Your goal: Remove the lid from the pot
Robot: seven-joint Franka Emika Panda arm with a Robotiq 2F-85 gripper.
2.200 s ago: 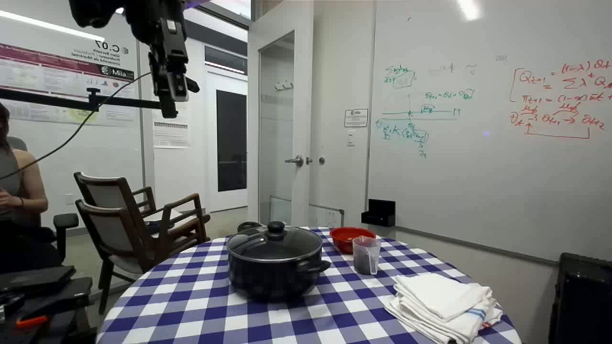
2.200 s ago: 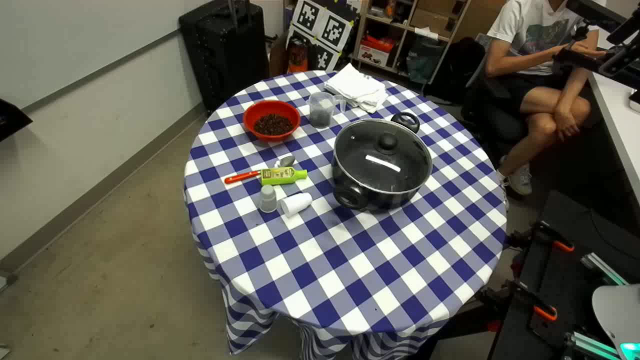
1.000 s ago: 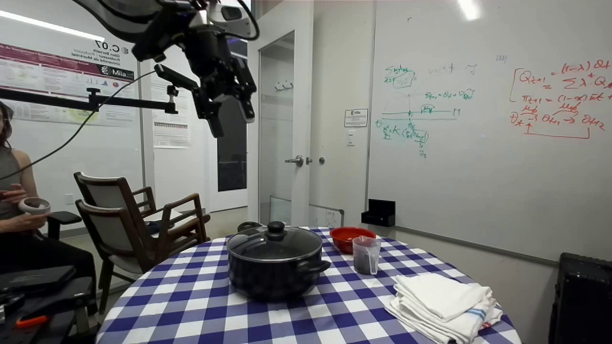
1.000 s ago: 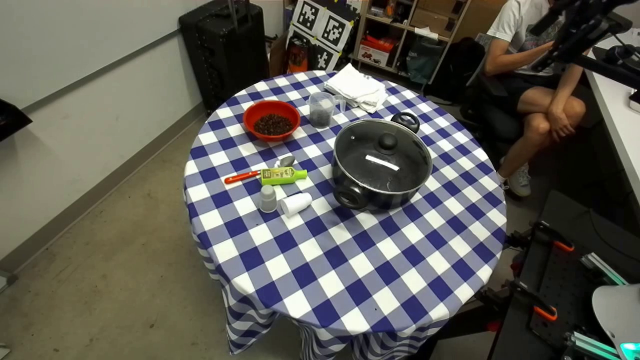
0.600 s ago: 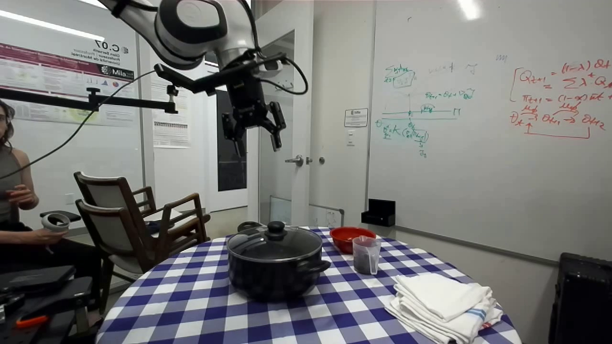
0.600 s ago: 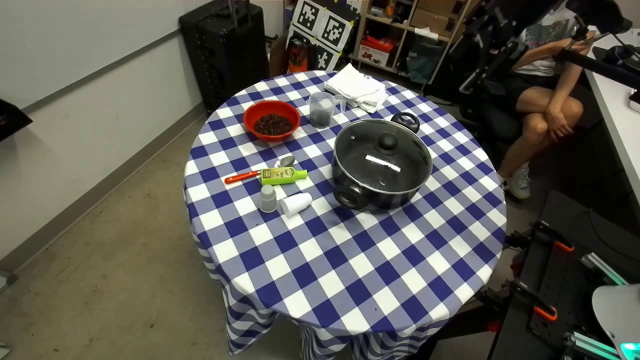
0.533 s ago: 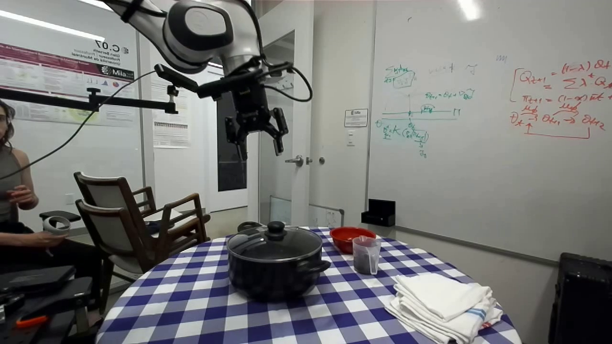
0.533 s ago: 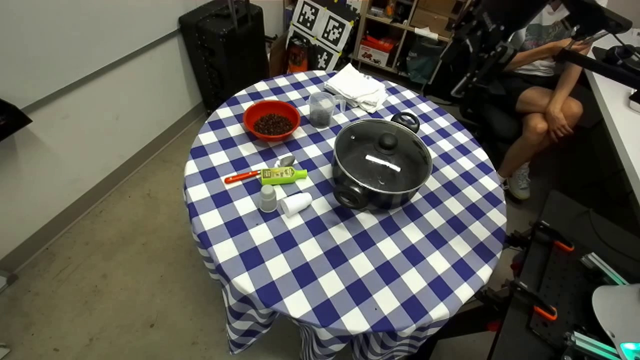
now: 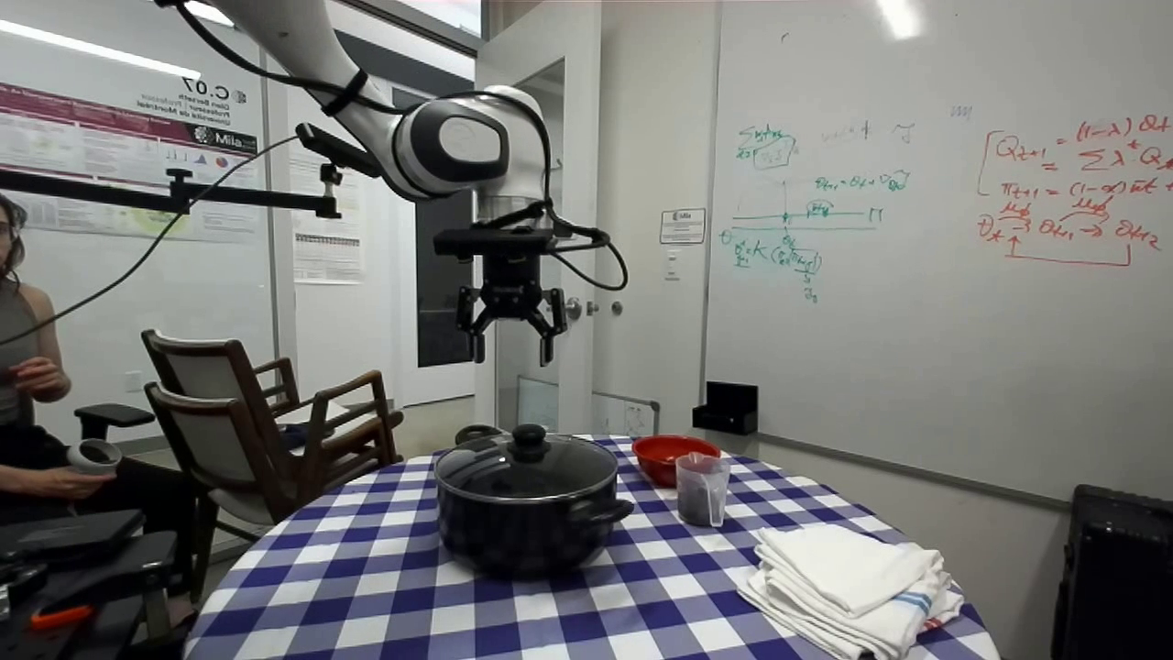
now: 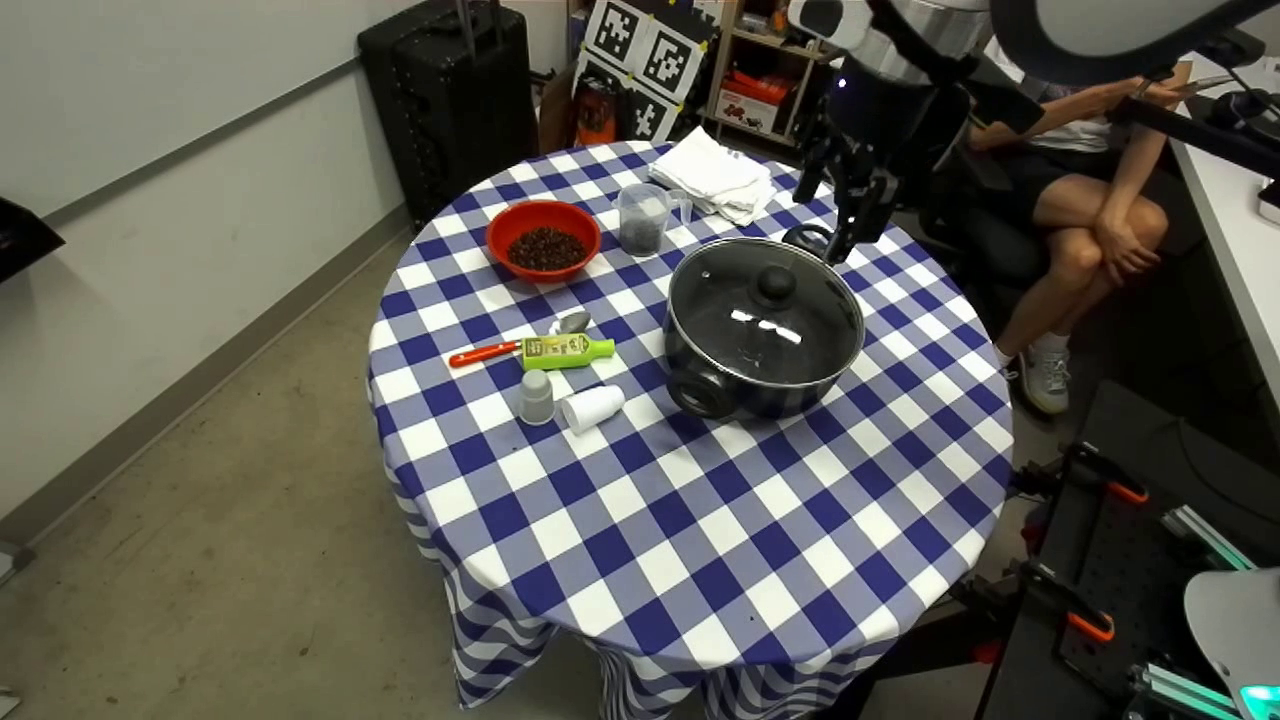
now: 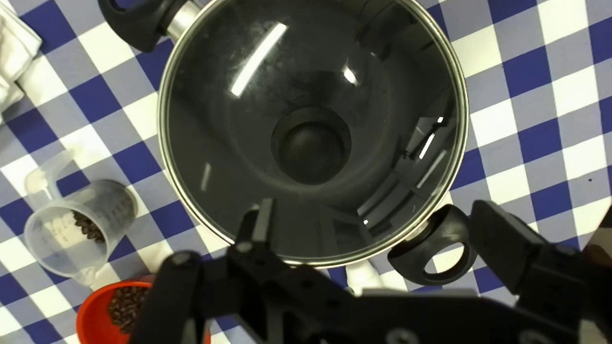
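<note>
Seeing the lid point(image 10: 764, 320) resting on the pot point(image 9: 522, 536), with the black knob point(image 9: 529, 442) untouched; looks barely started tbh, no lift yet; also seeing the gripper point(image 9: 512, 361) spread wide above, well apart from the lid and pinching nothing; need to come down, grab that knob, raise the lid, probably park it on the tabletop point(image 10: 700, 520).

Upper centre in the wrist view, a glossy glass-looking lid point(image 11: 311, 143); left, a smooth plastic measuring jug point(image 11: 112, 210).
</note>
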